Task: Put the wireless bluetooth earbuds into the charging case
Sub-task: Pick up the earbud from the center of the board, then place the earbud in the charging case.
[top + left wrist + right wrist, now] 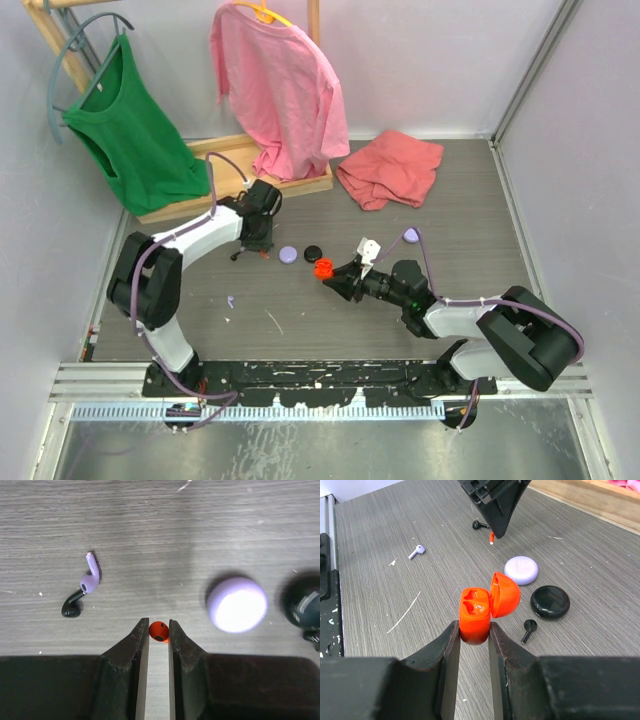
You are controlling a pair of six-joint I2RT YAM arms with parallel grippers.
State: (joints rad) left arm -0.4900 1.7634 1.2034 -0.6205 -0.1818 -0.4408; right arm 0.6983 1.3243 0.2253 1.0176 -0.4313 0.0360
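- Grey wood-grain board covers the table (470, 200) in the top view, boxed in by pale wall panels. At the back a green shirt (130, 140) and a pink shirt (275, 90) hang on a wooden rack (240, 185), with a coral cloth (390, 168) crumpled beside it. The left gripper (258, 248) is down at the surface left of centre. The right gripper (330, 272) holds the orange charging case (322, 268) out toward it, near but apart.
- Left wrist view: the fingers are clenched on the round head of a red-orange earbud (159, 631), low over the board; whether it is lifted yet cannot be told. A lavender earbud (90, 577) and a black earbud (71, 607) lie touching each other to the left. A lavender disc (237, 604) and a black disc (305, 607) sit to the right.
- Right wrist view: the fingers grasp the base of the orange charging case, its lid hinged open and both wells apparently empty. The red-orange earbud's stem shows under the left gripper's tip, well behind the case. A second black earbud (528, 628) lies just beside the black disc.
- Progress, as a judgement: the case is open and presented and one bud is pinched, but none is seated. Carrying it over and pressing it into a well remain, and the other buds lie loose.
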